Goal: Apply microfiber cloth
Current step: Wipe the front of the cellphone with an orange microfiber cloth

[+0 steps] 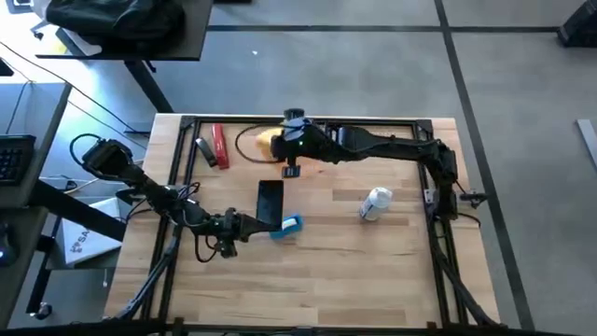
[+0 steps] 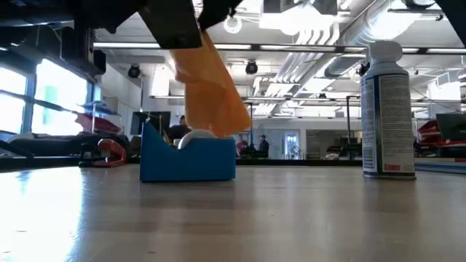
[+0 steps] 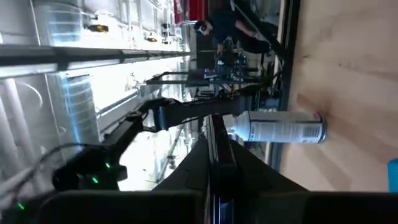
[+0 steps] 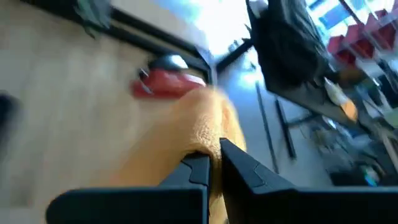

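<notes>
While aloft, microfiber cloth (image 2: 211, 87) in right pincer (image 4: 214, 163)

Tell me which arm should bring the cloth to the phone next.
Right. The right tool is shut on the orange cloth, lifted off the table near the phone. The left tool holds the phone beside the blue block, without the cloth.

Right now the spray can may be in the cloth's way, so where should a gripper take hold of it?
Grip the spray can around its round body, level from the side: it stands upright, capped. The right gripper holds the microfiber cloth.
</notes>
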You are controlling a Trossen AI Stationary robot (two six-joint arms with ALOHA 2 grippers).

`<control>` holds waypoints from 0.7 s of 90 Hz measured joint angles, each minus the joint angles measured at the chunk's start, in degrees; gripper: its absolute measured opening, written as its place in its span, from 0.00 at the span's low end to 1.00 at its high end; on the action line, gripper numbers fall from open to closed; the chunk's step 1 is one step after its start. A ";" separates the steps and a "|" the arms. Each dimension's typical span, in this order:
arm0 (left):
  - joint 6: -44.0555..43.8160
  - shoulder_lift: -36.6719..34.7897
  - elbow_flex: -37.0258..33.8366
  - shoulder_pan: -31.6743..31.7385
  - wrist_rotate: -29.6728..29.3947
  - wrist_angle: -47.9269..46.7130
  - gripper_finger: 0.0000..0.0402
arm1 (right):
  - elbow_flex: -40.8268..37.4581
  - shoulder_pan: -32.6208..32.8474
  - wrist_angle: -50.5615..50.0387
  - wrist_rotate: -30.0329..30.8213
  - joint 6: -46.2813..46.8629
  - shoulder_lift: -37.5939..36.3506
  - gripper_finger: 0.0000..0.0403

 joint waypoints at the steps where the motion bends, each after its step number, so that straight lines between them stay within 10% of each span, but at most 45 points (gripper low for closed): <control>1: -0.22 0.00 0.00 0.13 0.13 -0.10 0.04 | 0.00 0.21 0.29 -0.05 0.04 -0.01 0.00; 48: -1.30 0.04 0.00 4.76 0.94 -0.26 0.04 | 0.11 8.10 -3.40 -28.42 7.38 0.39 0.00; 63: -1.30 0.07 0.00 4.77 1.78 -0.15 0.04 | 0.09 8.21 -4.20 -22.28 12.04 2.63 0.00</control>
